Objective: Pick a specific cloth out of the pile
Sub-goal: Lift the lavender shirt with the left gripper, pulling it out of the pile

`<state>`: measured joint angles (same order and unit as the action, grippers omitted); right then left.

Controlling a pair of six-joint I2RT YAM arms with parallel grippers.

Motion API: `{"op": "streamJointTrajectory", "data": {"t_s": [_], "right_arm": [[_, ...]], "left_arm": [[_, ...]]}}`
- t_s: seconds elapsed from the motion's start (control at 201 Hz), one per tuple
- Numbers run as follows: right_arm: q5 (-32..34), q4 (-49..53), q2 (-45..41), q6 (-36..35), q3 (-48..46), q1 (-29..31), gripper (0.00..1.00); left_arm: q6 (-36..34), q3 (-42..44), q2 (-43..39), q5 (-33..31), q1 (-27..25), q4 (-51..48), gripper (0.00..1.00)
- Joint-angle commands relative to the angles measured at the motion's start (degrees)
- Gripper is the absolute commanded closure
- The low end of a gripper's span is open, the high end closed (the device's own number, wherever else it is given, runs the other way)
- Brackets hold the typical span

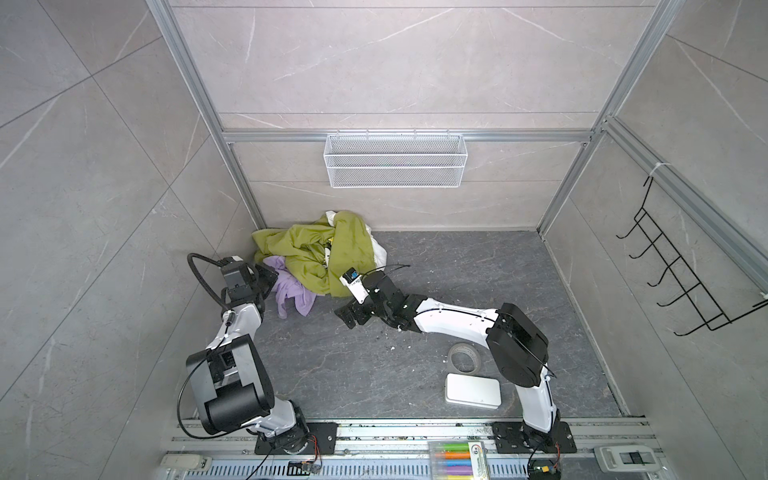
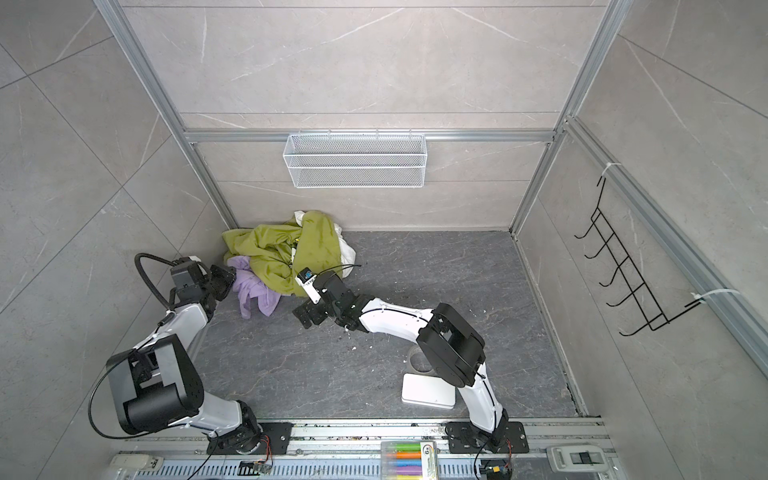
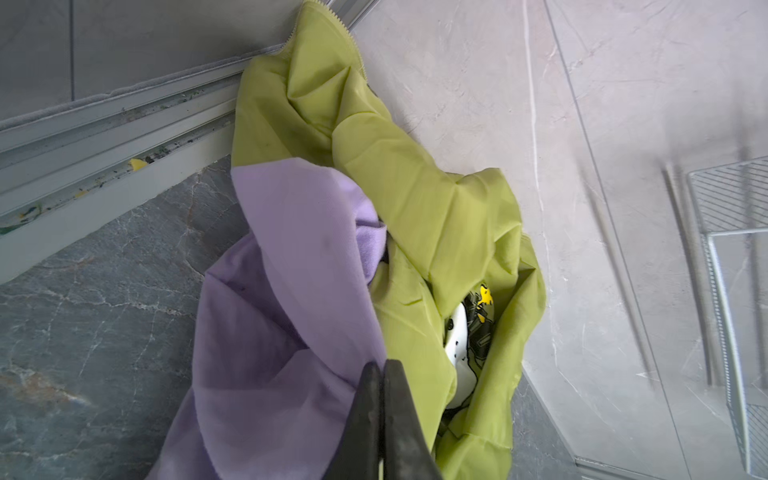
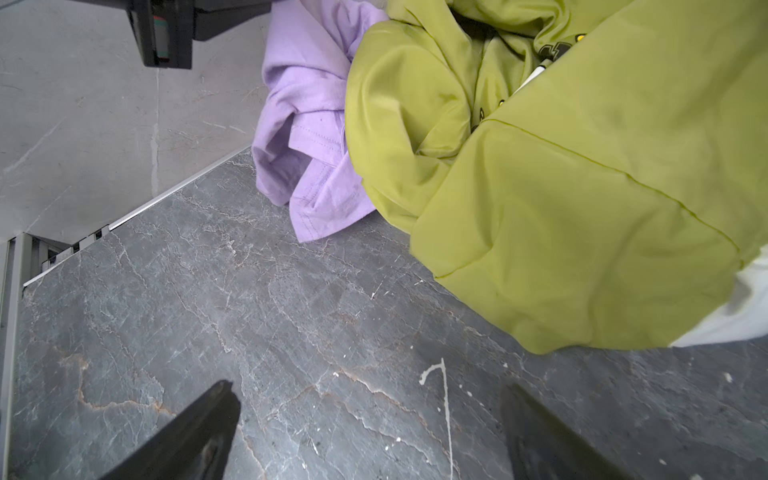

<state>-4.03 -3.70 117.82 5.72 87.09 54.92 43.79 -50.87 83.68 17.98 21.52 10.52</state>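
The lavender cloth [image 1: 291, 291] [image 2: 253, 295] lies crumpled at the near left edge of the pile [image 1: 328, 249] [image 2: 291, 249], partly tucked under its olive-green fabric. White fabric [image 1: 379, 249] shows at the pile's far right. My left gripper [image 1: 273, 284] [image 2: 233, 286] [image 3: 383, 365] is shut on the cloth [image 3: 291, 270] at its edge, where the folds run into the fingertips beside the green fabric [image 3: 415, 199]. My right gripper [image 1: 351, 318] [image 2: 309, 318] [image 4: 370, 388] stands open over bare floor just in front of the pile [image 4: 561, 208], holding nothing. The cloth [image 4: 307, 124] lies beyond it.
The pile sits in the far left corner against the wall and aluminium frame. A white wire basket [image 1: 395, 160] hangs on the back wall and a black hook rack [image 1: 681, 270] on the right wall. A tape roll [image 1: 463, 357] and white box [image 1: 473, 390] lie near the right arm.
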Motion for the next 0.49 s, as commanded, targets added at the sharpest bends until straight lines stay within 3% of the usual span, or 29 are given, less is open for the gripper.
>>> {"op": "streamJointTrajectory", "data": {"t_s": [0.0,0.488], "right_arm": [[1.0,-0.6,-2.7,-0.6,-0.9,0.5,0.0],[2.3,-1.3,-5.2,-0.6,-3.3,0.9,0.0]], "left_arm": [[-2.5,-4.0,-4.4,-1.1,0.2,-0.5,1.0],[-2.7,-5.5,-8.9,-2.4,0.2,-3.4,1.0]]}}
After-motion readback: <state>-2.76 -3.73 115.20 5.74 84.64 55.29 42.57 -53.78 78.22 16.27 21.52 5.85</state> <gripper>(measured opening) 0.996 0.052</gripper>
